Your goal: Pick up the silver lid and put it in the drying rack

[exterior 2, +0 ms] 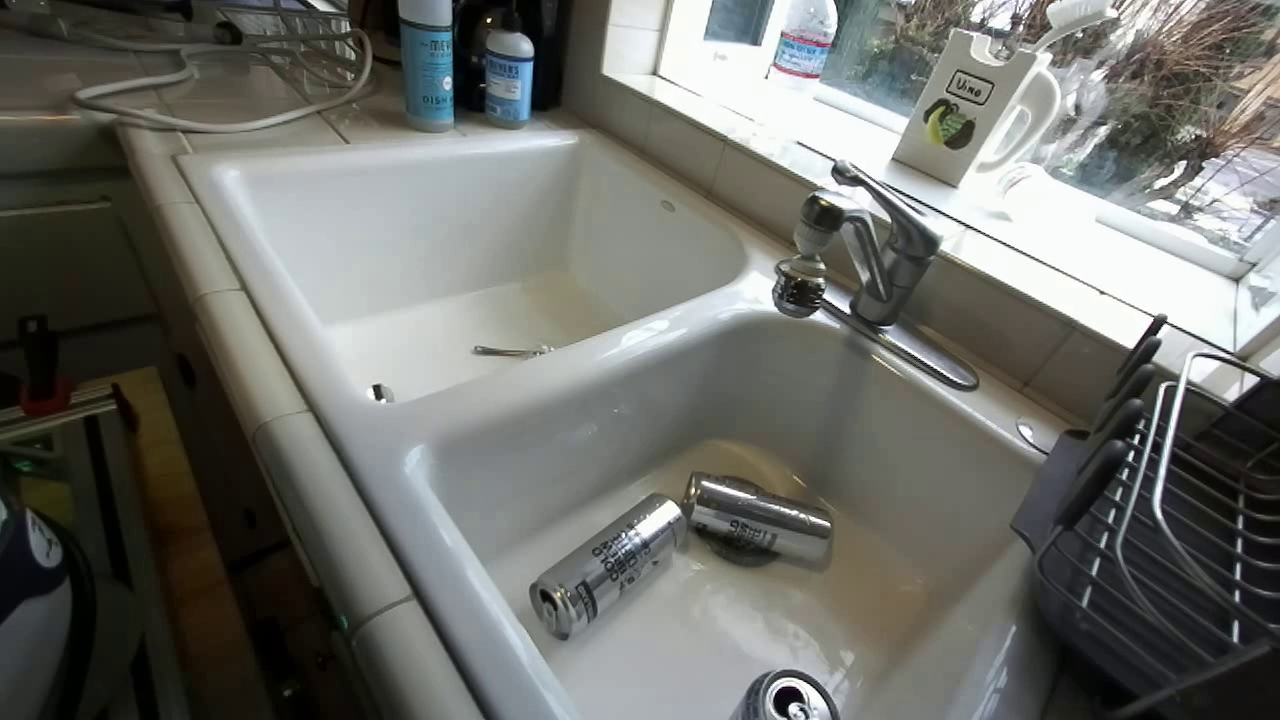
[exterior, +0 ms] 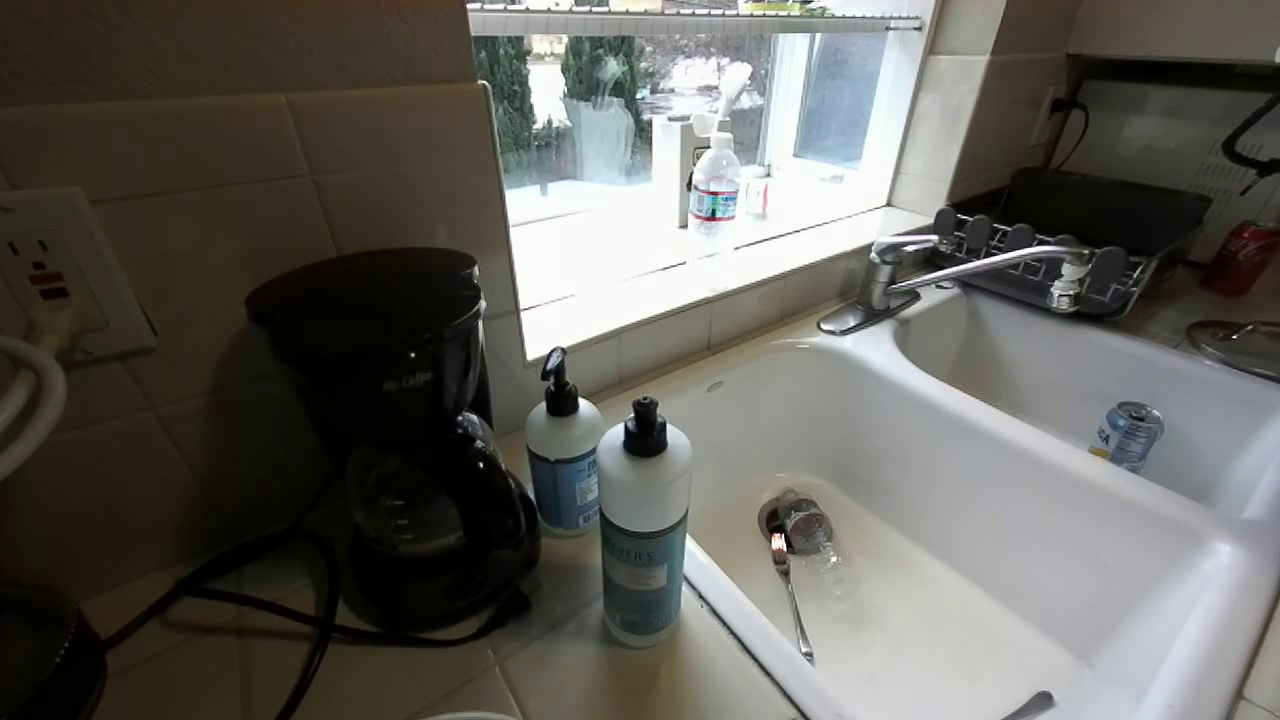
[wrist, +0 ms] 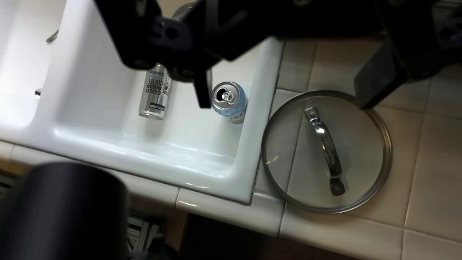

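Observation:
The silver lid is a round clear-glass lid with a metal rim and an arched silver handle. In the wrist view the lid (wrist: 327,153) lies flat on the tiled counter beside the sink, handle up. Part of the lid (exterior: 1235,345) also shows at the right edge of an exterior view. My gripper (wrist: 284,105) is open and empty, coming in from the top of the wrist view. Its right finger overlaps the lid's rim in view; its left finger is over the sink. The drying rack, dark with silver wires, shows in both exterior views (exterior: 1019,238) (exterior 2: 1100,615).
The white double sink (exterior 2: 560,385) holds a blue can (wrist: 231,104), silver cans (exterior 2: 615,560) and cutlery. A chrome faucet (exterior 2: 890,270) stands near the rack. A red can (exterior: 1243,258) stands on the counter beside the rack. Soap bottles (exterior: 645,540) stand beyond the far basin.

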Robot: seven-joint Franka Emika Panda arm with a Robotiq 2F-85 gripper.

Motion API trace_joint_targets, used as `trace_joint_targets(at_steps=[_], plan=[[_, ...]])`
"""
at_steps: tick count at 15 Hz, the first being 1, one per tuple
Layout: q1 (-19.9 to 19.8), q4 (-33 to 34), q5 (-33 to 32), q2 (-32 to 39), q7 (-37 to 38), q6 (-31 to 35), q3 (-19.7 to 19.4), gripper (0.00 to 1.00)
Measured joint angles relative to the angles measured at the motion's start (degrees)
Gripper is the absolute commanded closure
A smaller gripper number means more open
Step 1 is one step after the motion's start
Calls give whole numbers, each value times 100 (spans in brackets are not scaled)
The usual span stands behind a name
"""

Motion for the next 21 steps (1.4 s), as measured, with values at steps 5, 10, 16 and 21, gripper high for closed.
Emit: trace_joint_targets(at_steps=[5, 10, 16, 21], plan=[[-23, -16, -61, 188, -88, 250, 61, 0], [-260, -50, -54, 717, -379, 820, 75, 0], [-356, -314, -64, 756, -96, 1323, 75, 0], [-424, -701, -54, 734, 167, 1609, 75, 3]])
